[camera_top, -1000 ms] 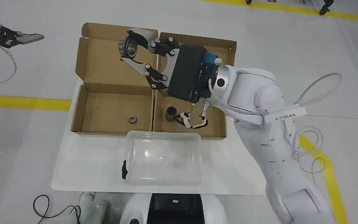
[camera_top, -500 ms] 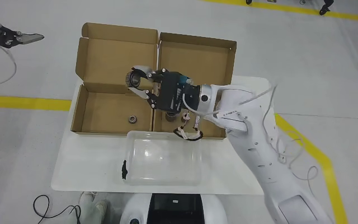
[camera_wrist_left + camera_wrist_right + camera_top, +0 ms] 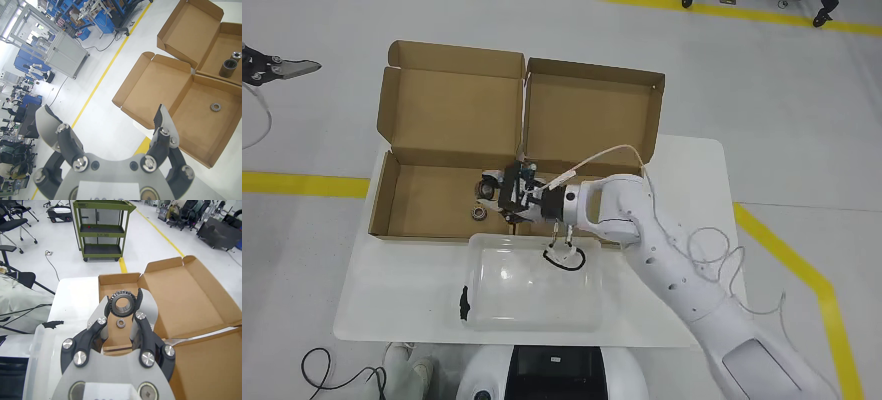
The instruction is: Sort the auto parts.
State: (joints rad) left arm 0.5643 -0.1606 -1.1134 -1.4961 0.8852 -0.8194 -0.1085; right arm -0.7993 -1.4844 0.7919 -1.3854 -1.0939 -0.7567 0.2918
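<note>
Smooth tabletop [image 3: 682, 200] — ribbed steel bearing [image 3: 122, 311]

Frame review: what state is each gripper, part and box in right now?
left box: lid open.
right box: lid open.
large bearing: held over left box.
right gripper: shut on large bearing.
left gripper: open, holding nothing.
small bearing: lying loose in left box.
dark sleeve: upright in right box.
silver sleeve: upright beside it.

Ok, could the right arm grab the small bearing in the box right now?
Probably not yet: the right hand is shut on the big bearing, so it has no free grip. The small bearing lies uncovered on the box floor close by, so once emptied it could likely reach.
</note>
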